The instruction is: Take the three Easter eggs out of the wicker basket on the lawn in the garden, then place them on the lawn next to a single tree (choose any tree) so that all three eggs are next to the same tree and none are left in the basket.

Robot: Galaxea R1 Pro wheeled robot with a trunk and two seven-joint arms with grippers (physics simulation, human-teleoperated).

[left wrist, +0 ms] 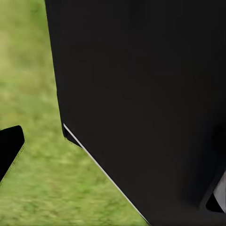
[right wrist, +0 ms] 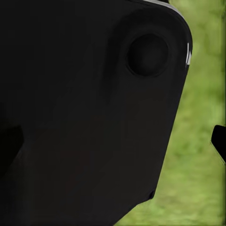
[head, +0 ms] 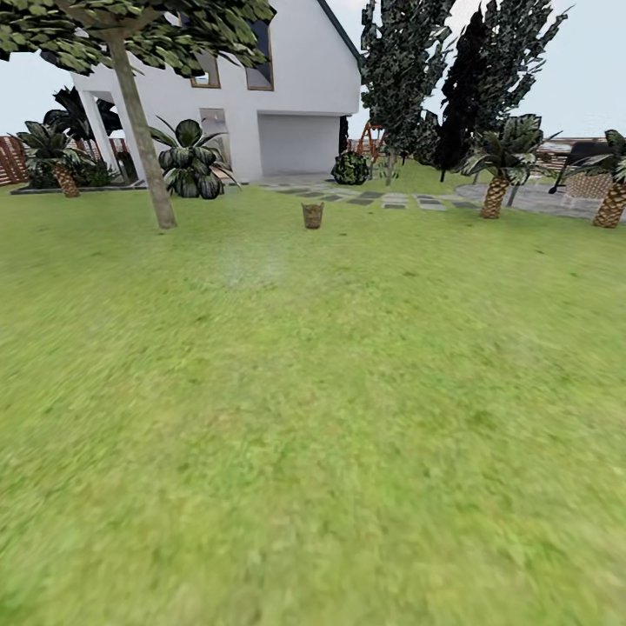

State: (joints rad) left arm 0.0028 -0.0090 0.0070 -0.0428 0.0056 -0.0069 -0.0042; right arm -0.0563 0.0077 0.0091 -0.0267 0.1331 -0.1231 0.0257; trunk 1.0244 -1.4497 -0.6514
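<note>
A large black robot body part point(left wrist: 141, 94) looms over the lawn point(left wrist: 33, 94).

**Flat daylight, soft render**

Evenly bright, with no clear light direction and no cast shadows under the tree point(head: 139, 130) or on the lawn point(head: 313, 417). Grass smeared and blurry in the foreground, sharper toward the white house point(head: 287, 96). Both wrist views murky, dominated by featureless black, with grass defocused.

A small brown woven wicker basket point(head: 312, 216) stands upright on the mottled green lawn point(head: 313, 417) — far off, right of the pale grey-tan tree trunk point(head: 143, 139).
</note>
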